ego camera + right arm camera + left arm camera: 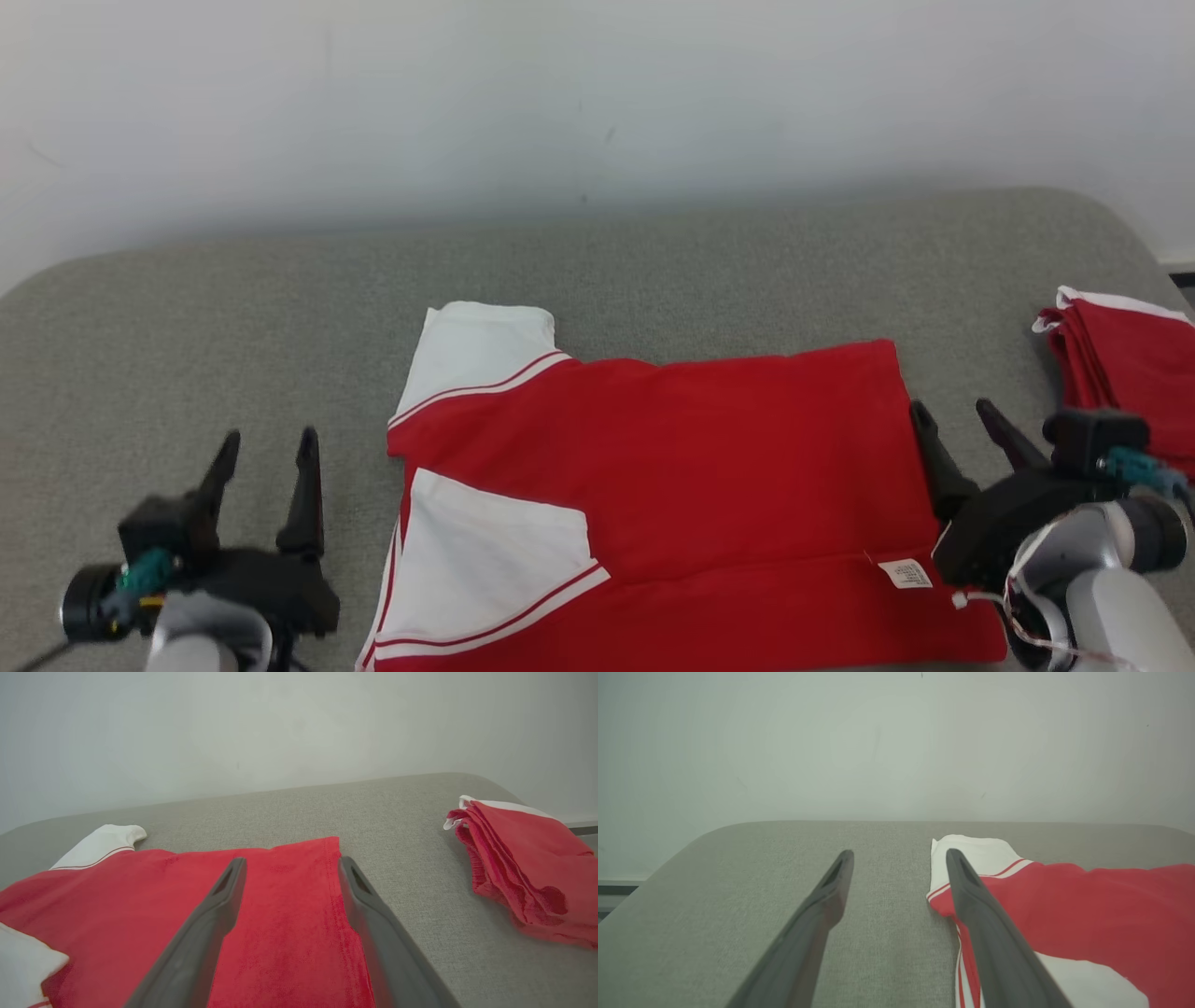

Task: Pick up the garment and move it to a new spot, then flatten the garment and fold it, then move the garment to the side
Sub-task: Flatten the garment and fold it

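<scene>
Two grippers flanked the red garment (pixel 672 467), which lay spread on the grey tabletop (pixel 280 308) with its long axis running left to right, white sleeves at the left end and hem at the right. Both sets of fingers were spread wide and held nothing. The left gripper (pixel 271 443) stood clear of the cloth, left of the sleeve end, with bare tabletop between. The right gripper (pixel 952 411) sat at the hem with its left finger at the garment's right edge, so the right arm looked the nearer of the two. A near strip of the body seemed already turned over, with a small white label (pixel 906 572) on it, and the near sleeve lay across the red. The next fold would probably need each arm to reach inward along that axis. The right wrist view showed the hem edge running along the inside of its right finger, whether touching could not be told. The left wrist view showed the far sleeve (pixel 994 854) just beyond its right fingertip. A folded red stack (pixel 523 868) lay well apart at the far right.
</scene>
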Controlling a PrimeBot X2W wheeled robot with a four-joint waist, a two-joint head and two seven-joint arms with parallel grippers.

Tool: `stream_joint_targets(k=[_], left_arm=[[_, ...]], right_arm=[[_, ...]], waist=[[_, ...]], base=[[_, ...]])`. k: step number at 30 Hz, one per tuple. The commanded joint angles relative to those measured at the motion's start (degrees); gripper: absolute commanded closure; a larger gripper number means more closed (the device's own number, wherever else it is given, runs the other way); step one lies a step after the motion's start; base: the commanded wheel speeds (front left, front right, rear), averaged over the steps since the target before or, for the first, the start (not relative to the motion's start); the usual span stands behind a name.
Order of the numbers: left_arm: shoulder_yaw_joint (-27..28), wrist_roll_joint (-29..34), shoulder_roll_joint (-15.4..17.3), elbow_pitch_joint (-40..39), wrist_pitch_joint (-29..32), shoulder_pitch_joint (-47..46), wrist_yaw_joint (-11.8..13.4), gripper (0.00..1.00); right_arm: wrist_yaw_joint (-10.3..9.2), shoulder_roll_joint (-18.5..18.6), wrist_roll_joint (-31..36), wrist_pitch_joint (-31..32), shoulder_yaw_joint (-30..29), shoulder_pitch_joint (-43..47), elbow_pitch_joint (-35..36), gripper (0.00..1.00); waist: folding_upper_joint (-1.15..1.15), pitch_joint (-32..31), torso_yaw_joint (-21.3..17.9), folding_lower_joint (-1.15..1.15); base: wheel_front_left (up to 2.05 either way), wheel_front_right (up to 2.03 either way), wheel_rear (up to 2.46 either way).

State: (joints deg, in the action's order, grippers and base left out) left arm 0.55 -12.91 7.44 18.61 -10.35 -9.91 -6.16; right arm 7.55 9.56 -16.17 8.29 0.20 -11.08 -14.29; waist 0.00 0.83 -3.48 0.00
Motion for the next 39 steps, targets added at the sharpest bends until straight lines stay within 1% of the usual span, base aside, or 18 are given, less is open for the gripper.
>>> stream_joint_targets(k=[1, 3, 6, 8, 9, 10, 12, 14, 16, 22, 26, 33, 36, 39], left_arm=[[-0.5, -0.7, 1.4, 1.8, 1.4, -4.7, -0.5, 0.00], [-1.6, -1.0, 2.6, 4.3, 3.2, -9.5, -1.0, 0.00], [-2.8, -2.1, 4.7, 7.5, 6.6, -16.3, -1.1, 0.00], [-3.5, -3.3, 5.9, 9.3, 9.2, -20.2, -1.3, 0.00], [-3.9, -4.8, 6.3, 10.2, 10.2, -24.5, -1.4, 0.00], [-4.2, -5.2, 7.0, 10.5, 10.5, -26.3, -1.4, 0.00], [-4.5, -6.6, 7.3, 11.8, 11.7, -29.0, -1.2, 0.00], [-4.7, -6.8, 7.4, 12.4, 12.4, -30.5, -1.2, 0.00], [-4.4, -7.5, 7.8, 14.4, 14.9, -35.2, -1.0, 0.00], [-5.5, -7.9, 7.2, 18.9, 19.6, -41.6, -0.4, 0.00], [-6.4, -7.1, 7.9, 20.6, 21.7, -43.9, -0.4, 0.00], [-8.3, -5.4, 8.8, 23.2, 26.7, -45.7, 1.3, 0.00], [-8.4, -5.3, 9.4, 23.4, 27.4, -45.7, 2.3, 0.00], [-8.6, -5.4, 9.6, 23.0, 27.9, -45.8, 2.3, 0.00]], right_arm=[[-0.13, 0.3, -0.6, 1.9, -0.1, -3.3, -0.6, 0.00], [-0.13, 0.7, -0.5, 5.0, -0.6, -6.9, -1.7, 0.00], [-0.13, 0.1, -1.1, 9.9, -1.1, -12.1, -3.2, 0.00], [-0.13, -0.6, -2.0, 13.0, -1.9, -15.2, -4.0, 0.00], [-0.13, -0.5, -2.0, 15.8, -3.0, -17.9, -4.5, 0.00], [-0.13, -0.5, -1.9, 17.1, -3.4, -19.3, -4.5, 0.00], [-0.12, -0.5, -2.1, 19.4, -3.6, -21.8, -4.2, 0.00], [-0.13, -0.5, -2.4, 20.2, -3.8, -22.9, -4.1, 0.00], [-0.13, -1.0, -3.5, 22.0, -5.2, -26.5, -4.5, 0.00], [-0.13, -1.2, -1.7, 24.8, -5.2, -32.8, -6.3, 0.00], [-0.13, -1.2, -1.0, 26.2, -4.8, -34.7, -6.8, 0.00], [-0.13, -1.3, 1.0, 27.9, -5.4, -37.6, -8.1, 0.00], [-0.13, -1.6, 1.6, 28.3, -5.5, -38.2, -8.6, 0.00], [-0.13, -1.7, 2.0, 28.3, -5.7, -38.5, -8.8, 0.00]], waist=[[0.00, 5.6, -2.7, 0.00], [0.00, 8.0, -3.5, 0.00], [0.00, 11.5, -4.9, 0.00], [0.00, 13.7, -5.8, 0.00], [0.00, 15.8, -6.3, 0.00], [0.00, 16.9, -6.6, 0.00], [0.00, 18.9, -7.1, 0.00], [0.00, 19.9, -7.4, 0.00], [0.00, 22.7, -8.2, 0.00], [0.00, 26.4, -9.2, 0.00], [0.00, 27.4, -9.2, 0.00], [0.00, 28.6, -8.6, 0.00], [0.00, 28.8, -8.4, 0.00], [0.00, 28.9, -8.1, 0.00]], base=[[0.00, 0.00, 0.00], [0.00, 0.00, 0.00], [0.00, 0.00, 0.00], [0.00, 0.00, 0.00], [0.00, 0.00, 0.00], [0.00, 0.00, 0.00], [0.00, 0.00, 0.00], [0.00, 0.00, 0.00], [0.00, 0.00, 0.00], [0.00, 0.00, 0.00], [0.00, 0.00, 0.00], [0.00, 0.00, 0.00], [0.00, 0.00, 0.00], [0.00, 0.00, 0.00]])
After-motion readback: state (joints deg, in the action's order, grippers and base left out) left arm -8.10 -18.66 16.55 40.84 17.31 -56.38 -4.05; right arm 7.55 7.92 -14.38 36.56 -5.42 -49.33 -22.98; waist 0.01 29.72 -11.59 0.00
